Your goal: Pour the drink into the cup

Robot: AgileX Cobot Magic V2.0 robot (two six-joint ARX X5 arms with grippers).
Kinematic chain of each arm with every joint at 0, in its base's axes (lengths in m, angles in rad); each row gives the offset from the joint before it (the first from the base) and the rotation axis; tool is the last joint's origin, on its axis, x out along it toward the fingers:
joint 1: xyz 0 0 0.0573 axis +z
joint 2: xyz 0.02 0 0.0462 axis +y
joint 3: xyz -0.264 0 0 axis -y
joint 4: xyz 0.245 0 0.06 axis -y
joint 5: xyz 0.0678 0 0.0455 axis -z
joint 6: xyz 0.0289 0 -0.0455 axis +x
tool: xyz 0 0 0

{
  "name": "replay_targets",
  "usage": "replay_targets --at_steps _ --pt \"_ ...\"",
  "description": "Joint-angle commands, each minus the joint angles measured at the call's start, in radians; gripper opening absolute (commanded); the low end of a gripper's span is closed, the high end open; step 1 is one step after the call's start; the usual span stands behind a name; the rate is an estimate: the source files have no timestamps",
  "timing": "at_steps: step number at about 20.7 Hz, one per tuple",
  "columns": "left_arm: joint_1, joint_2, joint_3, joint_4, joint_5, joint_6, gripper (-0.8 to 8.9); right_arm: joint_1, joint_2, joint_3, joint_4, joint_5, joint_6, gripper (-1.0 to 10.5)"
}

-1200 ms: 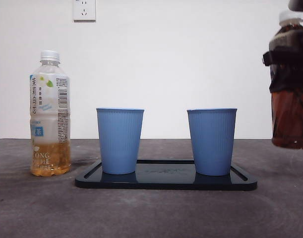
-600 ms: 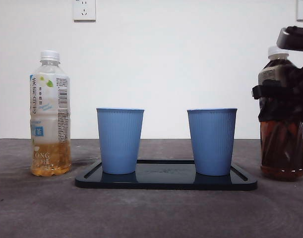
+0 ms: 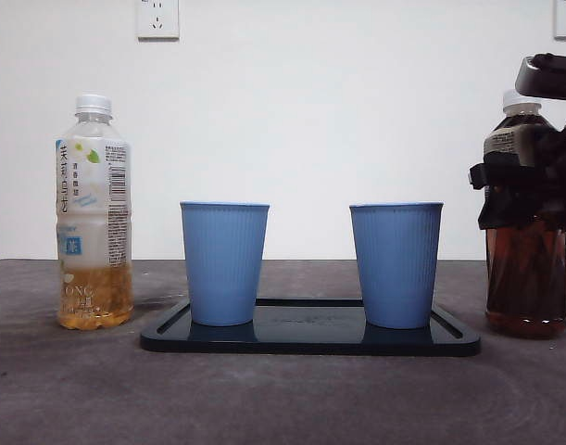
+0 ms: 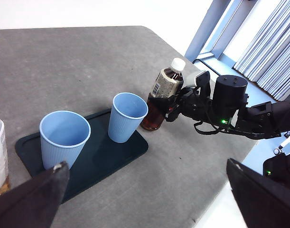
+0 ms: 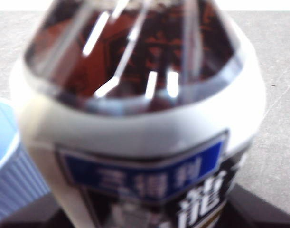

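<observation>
The drink, a dark tea bottle [image 3: 528, 278] with a white cap, stands upright on the table just right of the tray. My right gripper [image 3: 528, 190] is opening around its labelled middle, also seen in the left wrist view as the right gripper [image 4: 175, 102] on the bottle [image 4: 159, 102]. The bottle [image 5: 145, 118] fills the right wrist view. Two blue ribbed cups [image 3: 224, 264] [image 3: 396, 264] stand upright on a black tray [image 3: 310, 341]. The nearer cup [image 4: 127, 116] is beside the bottle. My left gripper [image 4: 145, 165] hangs open high over the table's near side.
A pale tea bottle [image 3: 94, 213], about a quarter full and capped, stands left of the tray. A wall with a socket [image 3: 157, 17] lies behind. The table's corner and edge [image 4: 201, 142] run close behind the dark bottle.
The dark bottle came down from the air at the right edge and now stands on the table, a little further left, with my right gripper still on it.
</observation>
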Motion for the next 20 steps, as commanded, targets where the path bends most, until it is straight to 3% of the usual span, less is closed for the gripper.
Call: replay_targets --at_steps 1,3,8,12,16,20 --pt "-0.003 0.006 0.021 0.012 0.002 0.011 5.31 0.003 -0.004 0.019 0.063 0.003 0.003 3.9" --pt "-0.003 0.006 0.021 0.009 0.002 0.011 5.31 0.003 -0.032 0.020 0.053 0.003 -0.011 4.5" --pt "-0.003 0.006 0.021 0.007 0.002 0.011 5.31 0.006 -0.201 0.020 -0.119 -0.002 -0.004 4.6" --pt "-0.003 0.006 0.021 0.007 -0.005 0.018 5.31 0.006 -0.364 0.059 -0.321 -0.073 0.019 4.6" --pt "-0.003 0.006 0.021 0.007 -0.097 0.034 5.31 0.014 -0.465 0.140 -0.556 -0.154 0.026 4.6" --pt "-0.003 0.016 0.021 0.008 -0.191 0.084 5.31 0.043 -0.540 0.248 -0.823 -0.175 0.038 4.6"
